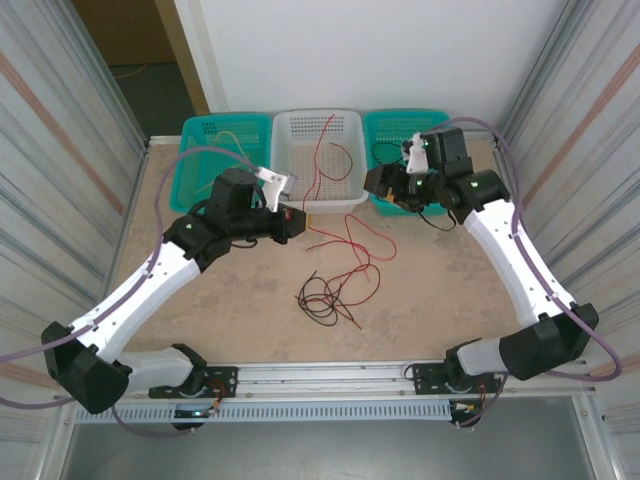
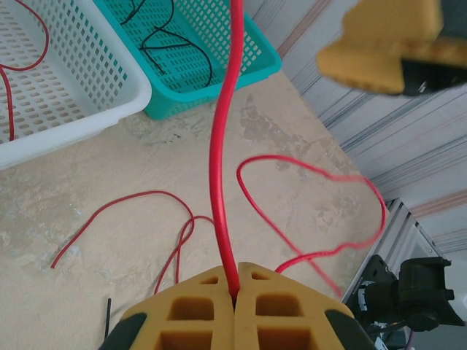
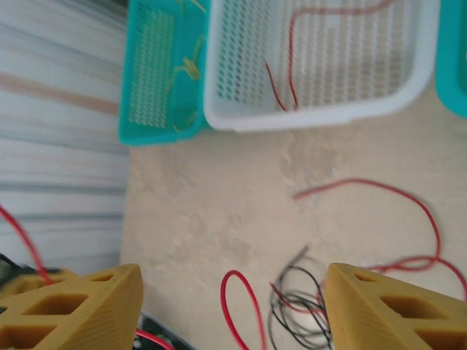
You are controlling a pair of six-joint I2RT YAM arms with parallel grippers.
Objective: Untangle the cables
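Nearest the arm bases, the black cables [image 1: 325, 296] lay snarled on the desk [image 1: 450, 290], and a loose red cable [image 1: 358, 248] appeared to loop across them. The likely trouble lay there: a pull on red wire could drag the black bundle along or tighten the snarl, and so thin a wire might slip from the pads. Further out, the left pincer [image 2: 234, 283] was clamped fully closed on the held red cable [image 2: 216, 160], which rose from its jaws. The right pincer [image 3: 232, 281] hung wide open above the desk, gripping nothing. Beyond, more red wire lay in the white basket [image 1: 335, 204].
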